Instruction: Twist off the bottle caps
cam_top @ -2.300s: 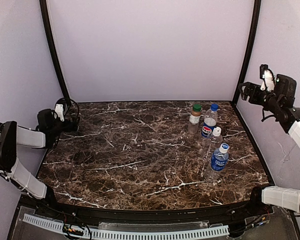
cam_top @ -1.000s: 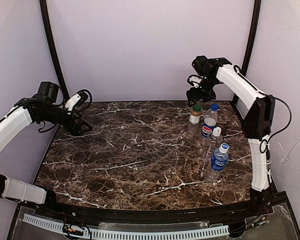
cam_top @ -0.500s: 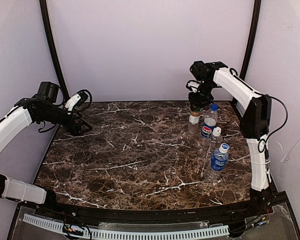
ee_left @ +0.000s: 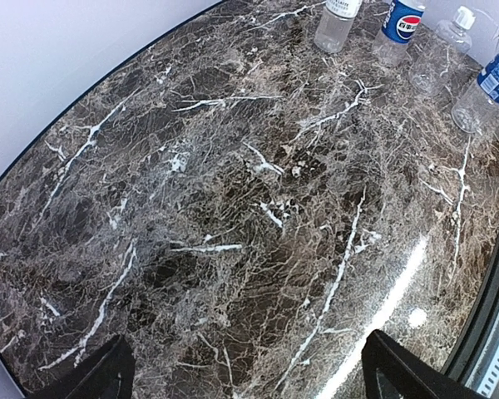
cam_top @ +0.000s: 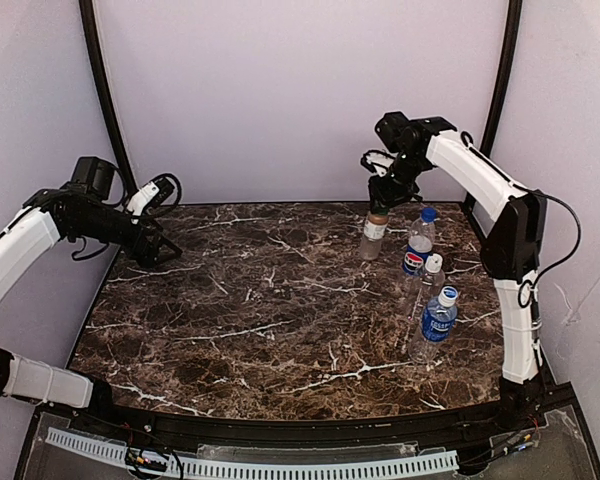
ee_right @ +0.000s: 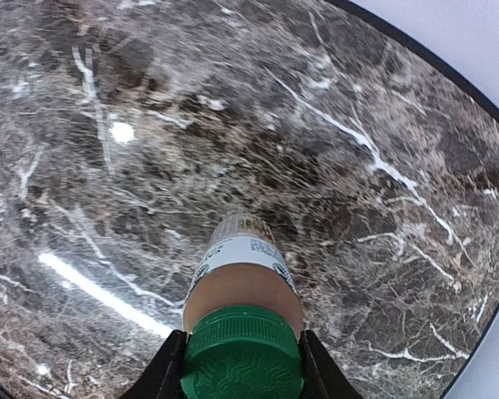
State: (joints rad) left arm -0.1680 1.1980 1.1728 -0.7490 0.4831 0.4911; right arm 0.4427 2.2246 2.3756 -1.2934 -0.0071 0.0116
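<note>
moved to the left since half a second ago, the brown-filled bottle [cam_top: 372,235] is now seen set apart from the other three bottles, near the back edge of the marble table [cam_top: 260,300] and slightly tilted; whether its base rests on the table cannot be told. its green cap [ee_right: 243,353] is clamped from above between the fingers of the right gripper [cam_top: 382,192], which is closed snugly on it.

no cap is seen off yet. the dark blue cap [cam_top: 429,214], the white cap [cam_top: 434,263] and the white cap with blue top mark [cam_top: 448,296] are all seated on their bottles, and whether the green one has been turned at all cannot be judged. all four are therefore taken as left to do, with the first just in hand.

the left gripper [cam_top: 160,247] is held wide open and empty at the far left, well apart from the bottles.

a pepsi roundel is made out on the pepsi bottle [ee_left: 402,17]. print on the white label [ee_right: 233,253] and on the blue label [ee_left: 492,79] is too small to be read.
</note>
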